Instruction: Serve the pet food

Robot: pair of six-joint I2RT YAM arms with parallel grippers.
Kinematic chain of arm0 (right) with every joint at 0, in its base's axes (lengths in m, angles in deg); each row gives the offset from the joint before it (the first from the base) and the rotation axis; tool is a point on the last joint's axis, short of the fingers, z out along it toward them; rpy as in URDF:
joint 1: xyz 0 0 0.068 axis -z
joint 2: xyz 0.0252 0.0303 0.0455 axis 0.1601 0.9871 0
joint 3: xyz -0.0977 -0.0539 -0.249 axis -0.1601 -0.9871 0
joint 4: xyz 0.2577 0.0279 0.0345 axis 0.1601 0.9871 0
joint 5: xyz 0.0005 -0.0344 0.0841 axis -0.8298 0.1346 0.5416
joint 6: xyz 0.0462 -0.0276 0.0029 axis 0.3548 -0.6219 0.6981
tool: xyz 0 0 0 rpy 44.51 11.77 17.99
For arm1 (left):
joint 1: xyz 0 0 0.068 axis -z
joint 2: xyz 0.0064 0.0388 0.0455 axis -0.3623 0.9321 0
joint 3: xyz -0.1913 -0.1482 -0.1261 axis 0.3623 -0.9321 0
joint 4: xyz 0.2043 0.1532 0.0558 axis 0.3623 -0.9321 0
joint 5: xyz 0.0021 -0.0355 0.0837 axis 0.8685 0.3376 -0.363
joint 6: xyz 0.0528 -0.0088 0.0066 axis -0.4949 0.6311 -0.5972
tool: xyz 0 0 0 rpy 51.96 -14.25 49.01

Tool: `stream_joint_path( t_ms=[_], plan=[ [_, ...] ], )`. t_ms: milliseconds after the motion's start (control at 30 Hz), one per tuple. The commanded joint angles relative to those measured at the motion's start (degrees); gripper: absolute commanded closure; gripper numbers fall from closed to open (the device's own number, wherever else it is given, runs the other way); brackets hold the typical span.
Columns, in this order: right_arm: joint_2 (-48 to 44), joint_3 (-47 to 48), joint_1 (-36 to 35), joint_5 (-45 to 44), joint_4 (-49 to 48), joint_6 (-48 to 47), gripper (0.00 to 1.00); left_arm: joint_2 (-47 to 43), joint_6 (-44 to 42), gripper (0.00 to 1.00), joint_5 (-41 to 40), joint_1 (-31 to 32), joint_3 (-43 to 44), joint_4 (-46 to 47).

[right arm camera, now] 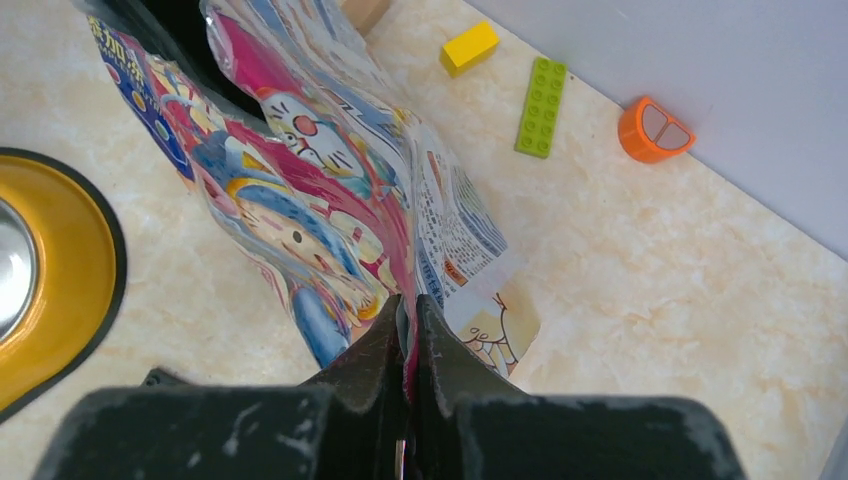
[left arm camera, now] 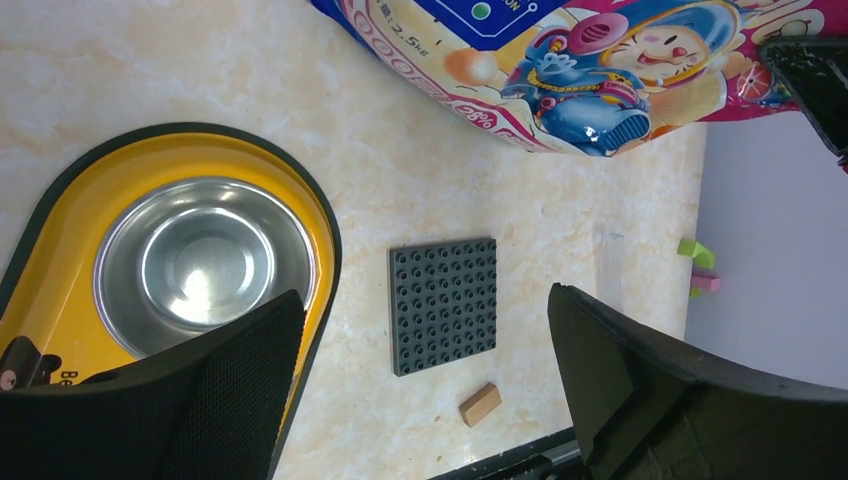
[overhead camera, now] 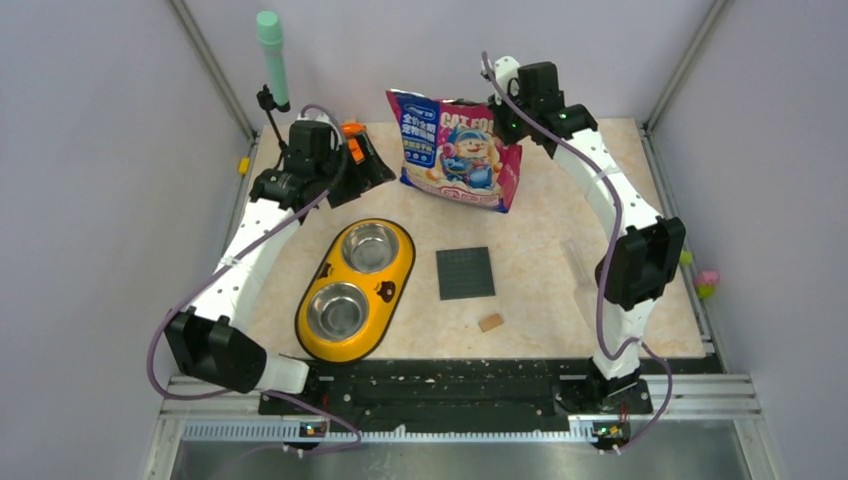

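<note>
Top external view: a marbled table [overhead camera: 560,215] is shown. At its far middle the pet food bag [overhead camera: 460,150] is held upright, its top edge pinched between the closed fingers of the right gripper [right arm camera: 408,300]; the kibble itself is hidden. Nearer, a yellow two-bowl feeder [overhead camera: 357,279] is set left of a grey studded plate [overhead camera: 465,273], with a tan block [overhead camera: 490,322] near it. The left gripper [left arm camera: 420,295] is spread wide, with nothing held.

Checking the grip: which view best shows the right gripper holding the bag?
Right wrist: the right gripper is shut on the bag, close up. Top external shows the whole bag, grip tiny. Left wrist shows only part of its front.
</note>
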Motion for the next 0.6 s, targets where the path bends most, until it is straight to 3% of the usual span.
stream_joint_path(
  t_ms=[0,233,367,567],
  plan=[
    [-4.24,3.5,-1.36,-5.45,4.74,9.41,1.0,3.02,-1.7,0.05,-0.17,-0.08,6.03,-2.12],
    [-11.29,-2.04,-1.6,-9.77,10.14,25.35,1.0,12.52,-1.43,0.08,4.96,-0.08,12.05,-1.41],
    [-15.38,-6.4,-3.11,-13.85,12.23,31.14,1.0,17.84,0.54,0.08,11.17,0.09,12.84,3.48],
    [-21.06,-12.78,-4.34,-12.15,11.3,37.36,1.0,26.87,2.57,0.09,17.69,0.88,17.23,8.44]
  ],
)
